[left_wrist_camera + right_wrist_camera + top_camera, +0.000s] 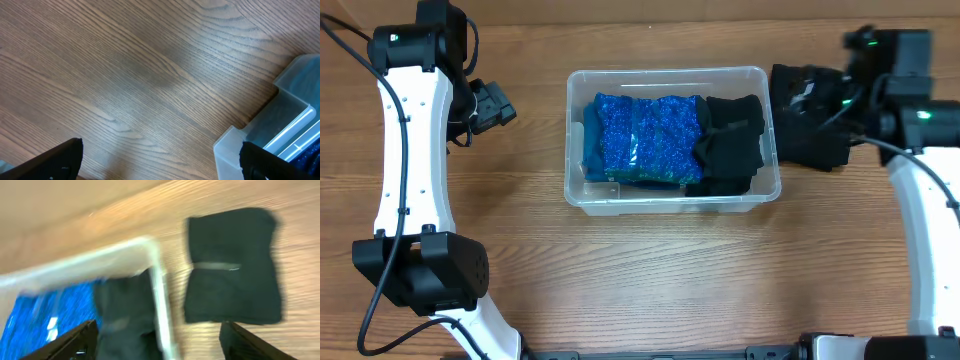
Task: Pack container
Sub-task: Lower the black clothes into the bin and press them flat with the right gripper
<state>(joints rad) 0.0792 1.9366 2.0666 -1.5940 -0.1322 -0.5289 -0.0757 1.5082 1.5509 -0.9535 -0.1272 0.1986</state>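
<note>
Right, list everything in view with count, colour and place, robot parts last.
container: one, clear plastic, table centre.
blue garment: one, glittery blue, inside the container, left and middle.
packed black garment: one, black, inside the container's right end.
loose black garment: one, black, folded on the table just right of the container, outside it.
table: one, brown wood grain, under everything.
left gripper: one, black fingers, open, empty, over bare table left of the container.
right gripper: one, black fingers, open, empty, above the container's right rim.
</note>
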